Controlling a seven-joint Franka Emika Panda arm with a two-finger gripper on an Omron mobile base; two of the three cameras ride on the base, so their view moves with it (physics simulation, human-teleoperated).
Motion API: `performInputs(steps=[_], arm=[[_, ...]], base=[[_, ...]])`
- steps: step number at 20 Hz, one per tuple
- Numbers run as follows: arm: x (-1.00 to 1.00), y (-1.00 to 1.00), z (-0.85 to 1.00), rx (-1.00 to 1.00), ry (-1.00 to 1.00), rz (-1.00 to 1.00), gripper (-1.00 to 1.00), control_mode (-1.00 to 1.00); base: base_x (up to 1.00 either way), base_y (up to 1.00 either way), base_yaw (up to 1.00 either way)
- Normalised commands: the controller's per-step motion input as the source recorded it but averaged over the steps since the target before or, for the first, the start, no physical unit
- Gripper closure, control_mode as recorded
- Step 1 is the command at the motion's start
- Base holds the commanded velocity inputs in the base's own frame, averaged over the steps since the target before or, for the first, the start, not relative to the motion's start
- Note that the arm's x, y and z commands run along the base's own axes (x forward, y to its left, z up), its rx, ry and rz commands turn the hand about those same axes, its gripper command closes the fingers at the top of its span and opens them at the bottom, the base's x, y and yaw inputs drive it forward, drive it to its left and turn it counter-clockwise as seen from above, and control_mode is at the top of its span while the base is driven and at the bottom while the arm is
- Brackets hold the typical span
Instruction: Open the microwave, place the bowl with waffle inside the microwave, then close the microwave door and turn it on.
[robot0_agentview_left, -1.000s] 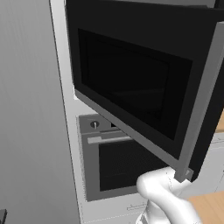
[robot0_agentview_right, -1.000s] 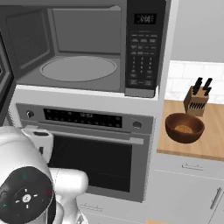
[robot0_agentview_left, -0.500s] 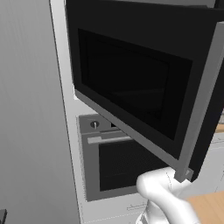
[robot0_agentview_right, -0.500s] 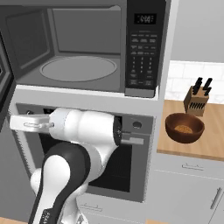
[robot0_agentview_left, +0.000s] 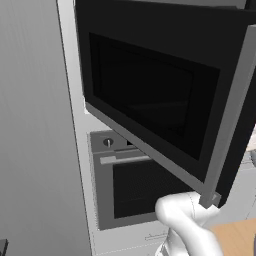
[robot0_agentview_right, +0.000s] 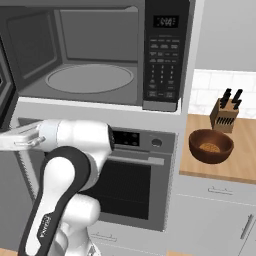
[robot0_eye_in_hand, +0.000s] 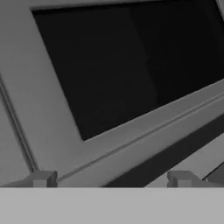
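The microwave (robot0_agentview_right: 161, 55) stands open, showing its grey cavity and round turntable (robot0_agentview_right: 90, 78). The microwave door (robot0_agentview_left: 150, 100) is swung far out to the left, with its grey bar handle (robot0_agentview_left: 231, 115) at its free edge. The bowl with waffle (robot0_agentview_right: 210, 145), reddish-brown, sits on the wooden counter (robot0_agentview_right: 235, 165) to the right of the oven. My arm (robot0_agentview_right: 75, 145) reaches left under the cavity, well away from the bowl. In the hand view my gripper (robot0_eye_in_hand: 110, 179) is open with nothing between its fingertips (robot0_eye_in_hand: 42, 178), close in front of the door's grey-framed dark window (robot0_eye_in_hand: 118, 65).
A steel oven (robot0_agentview_right: 135, 180) with a horizontal handle sits under the microwave. A knife block (robot0_agentview_right: 227, 116) stands behind the bowl against the white tiles. A tall grey panel (robot0_agentview_left: 35, 125) flanks the door on the left.
In the right base view my arm has swung up from low beside the camera and now stretches leftward across the oven front. The door and the bowl have not moved.
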Motion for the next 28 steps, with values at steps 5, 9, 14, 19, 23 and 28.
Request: performInputs(steps=[5,9,14,19,23,28], arm=[[-0.57,0.9,0.0,0.01,-0.16,0.06,-1.0,-1.0],[-0.7,0.99,0.0,0.0,-0.16,0.11,-1.0,-1.0],[-0.16,0.57,-0.01,0.0,0.0,0.02,-1.0,-1.0],[0.03,0.62,-0.1,-0.01,0.0,-0.06,-1.0,-1.0],[0.04,0.26,-0.01,-0.01,0.01,-0.02,-1.0,-1.0],[0.07,-0.57,0.0,0.0,0.14,-0.16,-1.0,-1.0]], base=[[0.0,0.0,0.0],[0.0,0.0,0.0],[0.0,0.0,0.0],[0.0,0.0,0.0],[0.0,0.0,0.0],[0.0,0.0,0.0]])
